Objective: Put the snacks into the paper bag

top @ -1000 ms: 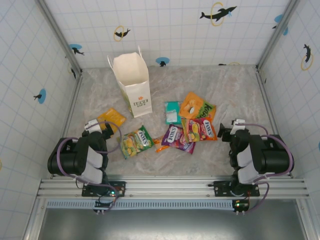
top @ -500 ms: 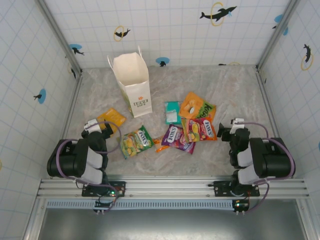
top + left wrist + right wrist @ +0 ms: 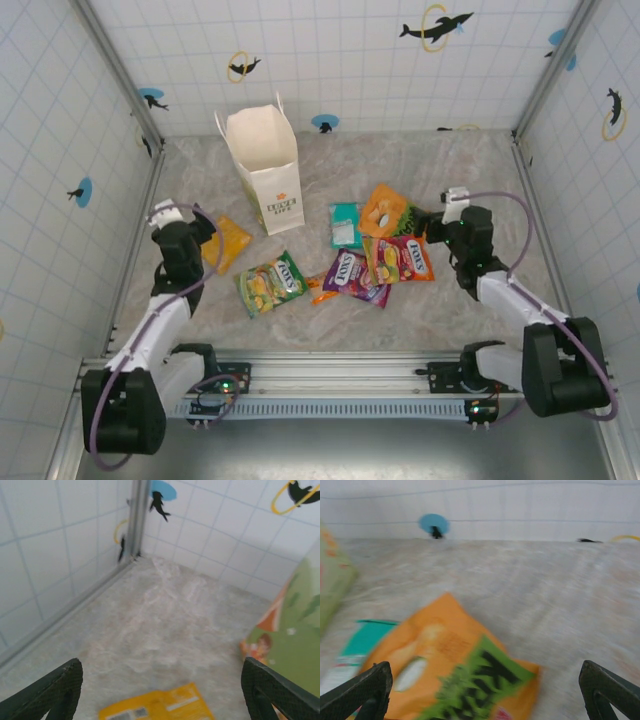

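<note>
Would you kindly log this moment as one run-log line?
left fingers: open, by yellow packet | right fingers: open, facing orange packet | paper bag: upright | snacks: on table

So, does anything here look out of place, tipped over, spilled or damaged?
Nothing stands out. The paper bag stands upright and open on the table, with no visible damage. The snacks lie flat on the table near it, a few overlapping in a loose pile. Nothing looks torn or spilled.

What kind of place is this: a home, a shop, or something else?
Probably a lab test cell for robots, not a home: two arms bolted to a metal rail, a marble-look tabletop, and white tile-pattern walls with dolphin stickers closing it in.
</note>
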